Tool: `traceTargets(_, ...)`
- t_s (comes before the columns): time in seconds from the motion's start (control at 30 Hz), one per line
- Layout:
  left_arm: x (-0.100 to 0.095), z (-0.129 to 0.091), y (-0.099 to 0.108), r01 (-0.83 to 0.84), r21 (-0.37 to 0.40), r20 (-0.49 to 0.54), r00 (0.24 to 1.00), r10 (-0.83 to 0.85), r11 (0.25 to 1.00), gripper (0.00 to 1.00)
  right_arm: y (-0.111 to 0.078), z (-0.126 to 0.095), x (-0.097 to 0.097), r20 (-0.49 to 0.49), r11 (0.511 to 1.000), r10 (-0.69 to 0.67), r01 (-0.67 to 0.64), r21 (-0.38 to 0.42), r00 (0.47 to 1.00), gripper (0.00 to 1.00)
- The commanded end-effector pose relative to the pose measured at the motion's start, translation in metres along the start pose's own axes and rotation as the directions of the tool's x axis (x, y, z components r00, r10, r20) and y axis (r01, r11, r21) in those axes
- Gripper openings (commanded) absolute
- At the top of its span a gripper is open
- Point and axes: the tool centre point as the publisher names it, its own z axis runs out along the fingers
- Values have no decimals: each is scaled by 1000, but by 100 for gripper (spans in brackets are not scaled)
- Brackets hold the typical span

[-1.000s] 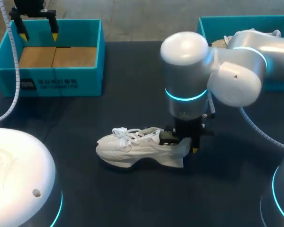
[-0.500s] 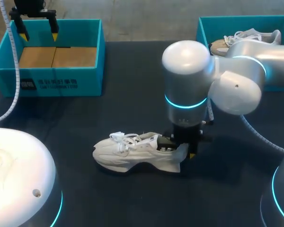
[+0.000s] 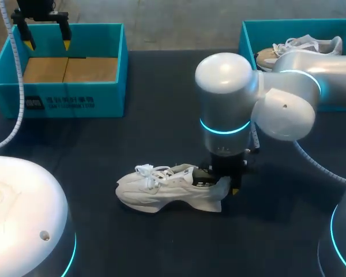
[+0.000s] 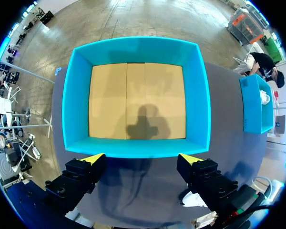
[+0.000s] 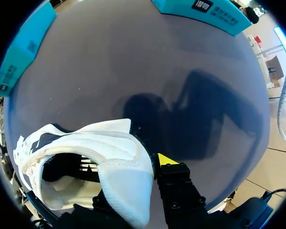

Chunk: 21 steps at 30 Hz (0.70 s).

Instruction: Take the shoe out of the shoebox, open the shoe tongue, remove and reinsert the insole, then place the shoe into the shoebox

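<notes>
A white lace-up shoe (image 3: 161,187) stands on its sole on the dark table (image 3: 161,127), toe toward the left. My right gripper (image 3: 222,180) comes down at its heel and is shut on the heel collar. In the right wrist view one finger is inside the shoe (image 5: 86,152) and the yellow-tipped finger (image 5: 168,160) is outside the heel. My left gripper (image 3: 46,32) hangs open over the far edge of the teal shoebox (image 3: 63,95) at the back left. Seen from the left wrist, the shoebox (image 4: 200,105) holds nothing but its tan cardboard floor, ahead of the left gripper (image 4: 142,158).
A second teal box (image 3: 248,34) stands at the back right with another light shoe (image 3: 300,45) in it, partly behind my right arm. My arms' white bases fill the near left and near right corners.
The right gripper has brought the shoe slightly toward the table's near edge, still gripped at the heel. The left arm has not moved.
</notes>
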Motion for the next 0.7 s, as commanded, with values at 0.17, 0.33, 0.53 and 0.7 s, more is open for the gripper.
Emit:
traceTargets(0.17, 0, 0, 0, 0, 0, 0, 1000, 0, 1000, 100, 3, 8, 3, 4, 1000, -15, 15, 13, 1000, 4)
traceTargets(0.33, 0, 0, 0, 0, 0, 0, 1000, 0, 1000, 100, 6, 11, 1, -7, 1000, -19, 19, 20, 1000, 13)
traceTargets(0.53, 0, 0, 0, 0, 0, 0, 1000, 0, 1000, 100, 7, 9, -2, -16, 1000, -14, 14, 22, 1000, 73)
traceTargets(0.7, 0, 0, 0, 0, 0, 0, 1000, 0, 1000, 100, 7, -3, -5, -56, 1000, 3, -3, 9, 998, 100)
